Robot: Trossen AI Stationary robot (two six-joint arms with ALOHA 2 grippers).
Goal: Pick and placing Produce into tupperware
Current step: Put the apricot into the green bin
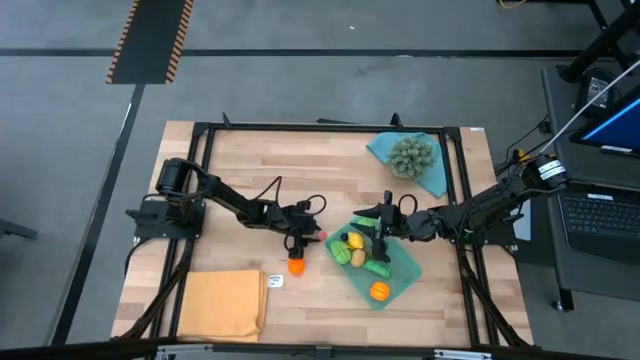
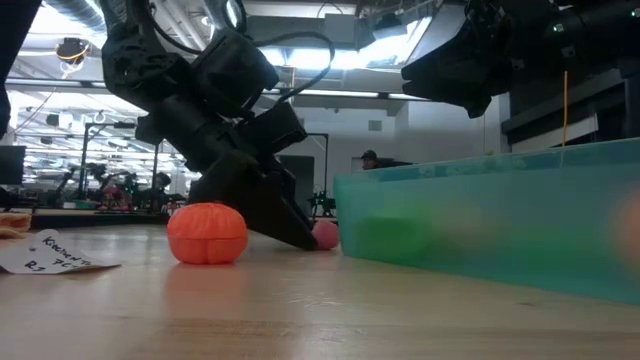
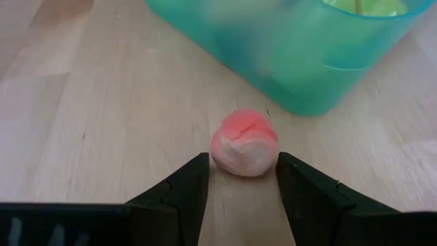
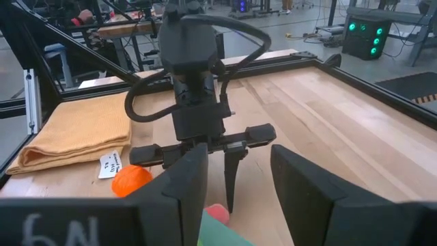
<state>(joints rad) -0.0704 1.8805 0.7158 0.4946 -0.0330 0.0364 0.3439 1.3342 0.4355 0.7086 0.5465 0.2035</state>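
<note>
A pink-and-white produce piece [image 3: 244, 143] rests on the wooden table just left of the teal tupperware [image 1: 405, 262]. My left gripper [image 3: 242, 179] slants down at it, open, one fingertip on each side of the piece's near half. An orange produce piece [image 1: 296, 265] lies on the table nearer the front edge. The tupperware holds several pieces, among them a yellow one [image 1: 353, 241], a green one [image 1: 376, 267] and an orange one [image 1: 379, 291]. My right gripper [image 1: 378, 226] hovers open over the tupperware's far left corner, with nothing between its fingers [image 4: 183, 179]. My left gripper's fingertips [image 3: 198, 179] stand close beside the pink piece's two sides [image 3: 217, 152], slanting down from the table's left. I cannot tell whether they touch it. The piece sits on the table.
A spiky grey-green ball [image 1: 411, 153] sits on a blue cloth [image 1: 432, 178] at the far right. A folded orange-yellow cloth [image 1: 222, 303] and a paper tag [image 1: 274, 281] lie at the near left. Black frame rails [image 1: 320, 128] border the table.
</note>
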